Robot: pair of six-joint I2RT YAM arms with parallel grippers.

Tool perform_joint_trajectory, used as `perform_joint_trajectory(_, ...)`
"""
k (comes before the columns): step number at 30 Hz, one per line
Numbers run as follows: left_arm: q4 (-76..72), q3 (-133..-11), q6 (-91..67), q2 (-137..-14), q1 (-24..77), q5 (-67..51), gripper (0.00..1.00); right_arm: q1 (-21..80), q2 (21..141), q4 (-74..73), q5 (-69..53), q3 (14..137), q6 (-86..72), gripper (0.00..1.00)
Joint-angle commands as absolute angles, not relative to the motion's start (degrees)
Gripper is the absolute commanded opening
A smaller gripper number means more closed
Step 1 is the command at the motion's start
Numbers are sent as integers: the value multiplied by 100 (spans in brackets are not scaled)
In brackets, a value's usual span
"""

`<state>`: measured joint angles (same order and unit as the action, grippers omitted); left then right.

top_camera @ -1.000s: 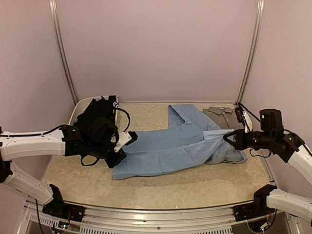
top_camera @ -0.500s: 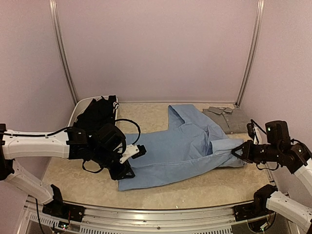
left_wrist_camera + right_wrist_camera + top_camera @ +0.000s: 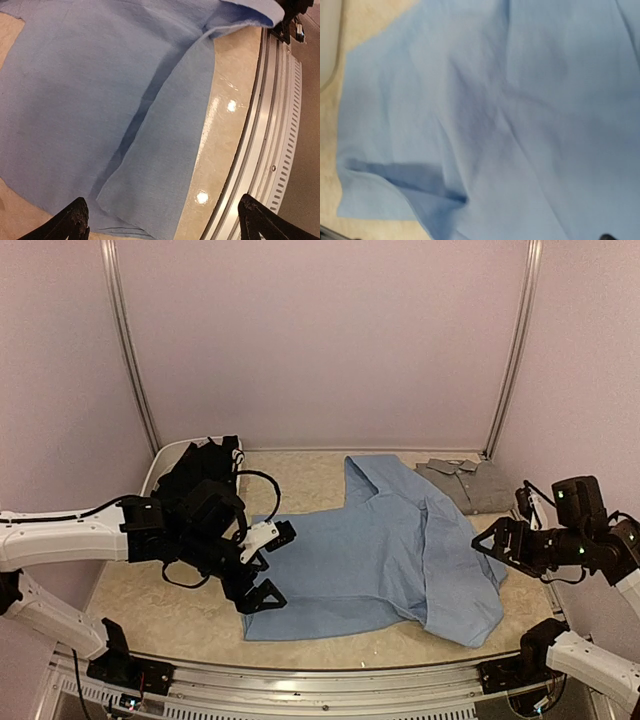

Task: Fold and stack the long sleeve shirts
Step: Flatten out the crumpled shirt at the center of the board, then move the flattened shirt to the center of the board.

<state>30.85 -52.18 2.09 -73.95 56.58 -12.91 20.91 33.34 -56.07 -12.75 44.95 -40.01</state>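
The light blue long sleeve shirt lies spread across the middle of the table, with a folded flap hanging toward the near right corner. My left gripper stands open at the shirt's left hem, its jaws wide over the cloth and holding nothing. Off the shirt's right edge, my right gripper is open and apart from the cloth. A grey shirt lies folded at the back right. A black shirt is heaped in the tub at the back left.
The white tub sits in the back left corner. The metal rail of the table's near edge runs close beside the blue shirt's hem. Pale walls close in the back and both sides.
Both grippers opened and let go of the blue shirt. The shirt was drawn toward the near edge and now lies flatter. The right arm pulled back to the right.
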Motion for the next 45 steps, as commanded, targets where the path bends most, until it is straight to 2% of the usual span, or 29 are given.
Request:
perform_joint_trajectory(1,2221,-5617,-388,-7438,4882,-1271,99,2131,4074,-5218,-902,5093,-3442,99)
perform_joint_trajectory(5,1940,-6108,-862,-8168,4016,-1391,99,2135,5169,-4287,-301,5198,-2755,99)
perform_joint_trajectory(9,1987,-6839,-977,-9286,3539,-1334,93,2124,6622,-3203,243,5644,-2136,92)
perform_joint_trajectory(13,2170,-7681,-672,-10324,3406,-1085,88,2139,7871,-2481,-203,6357,-1658,82)
perform_joint_trajectory(20,2724,-8770,-246,-11806,2990,-1404,79,2275,9569,-1989,-906,7315,-830,77)
perform_joint_trajectory(23,3150,-9142,-14,-12181,2924,-1140,81,2290,10098,-1923,-1183,7676,-545,79)
perform_joint_trajectory(25,3296,-9273,159,-12342,2877,-956,86,2302,10397,-1920,-1188,7875,-430,82)
perform_joint_trajectory(31,3225,-9241,261,-12455,2821,-1038,87,2320,11075,-1943,-1158,8398,-84,81)
perform_joint_trajectory(40,3386,-9089,436,-12577,2917,-908,68,2388,11818,-2435,-1139,9006,432,69)
perform_joint_trajectory(45,3405,-9086,469,-12582,2929,-1024,49,2407,12065,-2571,-974,9101,565,60)
